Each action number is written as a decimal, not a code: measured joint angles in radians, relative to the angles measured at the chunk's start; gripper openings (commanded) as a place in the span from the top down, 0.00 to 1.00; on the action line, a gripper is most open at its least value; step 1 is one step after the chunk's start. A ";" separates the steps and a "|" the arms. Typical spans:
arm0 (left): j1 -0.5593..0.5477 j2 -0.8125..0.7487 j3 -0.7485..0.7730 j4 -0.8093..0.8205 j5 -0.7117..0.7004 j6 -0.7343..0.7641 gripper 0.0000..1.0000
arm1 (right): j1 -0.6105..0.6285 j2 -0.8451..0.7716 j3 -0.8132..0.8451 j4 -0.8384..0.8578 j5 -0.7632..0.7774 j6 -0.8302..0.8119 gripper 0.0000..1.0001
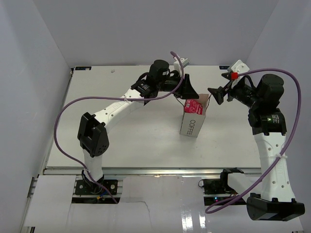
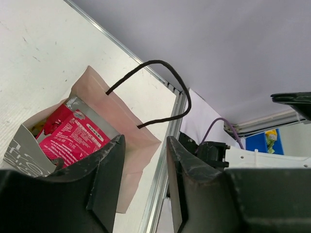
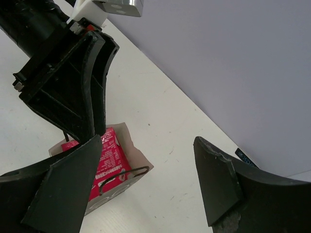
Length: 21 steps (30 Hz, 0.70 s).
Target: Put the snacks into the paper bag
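The white paper bag [image 1: 190, 124] marked "COFFEE" stands upright mid-table. A red-pink snack [image 1: 194, 106] pokes out of its open top. In the left wrist view that red packet [image 2: 73, 133] lies inside the bag [image 2: 133, 128], with a scrap of yellow [image 2: 36, 128] beside it. My left gripper [image 1: 187, 90] hovers just above the bag's far rim, jaws parted and empty [image 2: 145, 145]. My right gripper [image 1: 216, 94] hangs to the right of the bag, open wide and empty [image 3: 148, 141]. The bag [image 3: 138, 158] and red packet [image 3: 109, 155] lie below its left finger.
The white table [image 1: 136, 141] is boxed in by pale walls on three sides. An aluminium rail [image 2: 163, 165] runs along the table edge in front of the bag. The bag's thin dark handle [image 2: 165, 90] loops up near my left fingers.
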 measured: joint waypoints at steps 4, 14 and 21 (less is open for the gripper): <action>-0.003 0.000 0.032 -0.018 -0.012 0.008 0.36 | 0.000 0.000 -0.005 -0.001 -0.002 0.005 0.05; -0.003 -0.242 -0.066 -0.052 -0.191 0.146 0.08 | -0.004 0.002 -0.015 -0.028 0.172 0.158 0.10; -0.004 -0.627 -0.388 -0.074 -0.438 0.216 0.02 | -0.004 0.032 -0.002 -0.134 0.388 0.273 0.10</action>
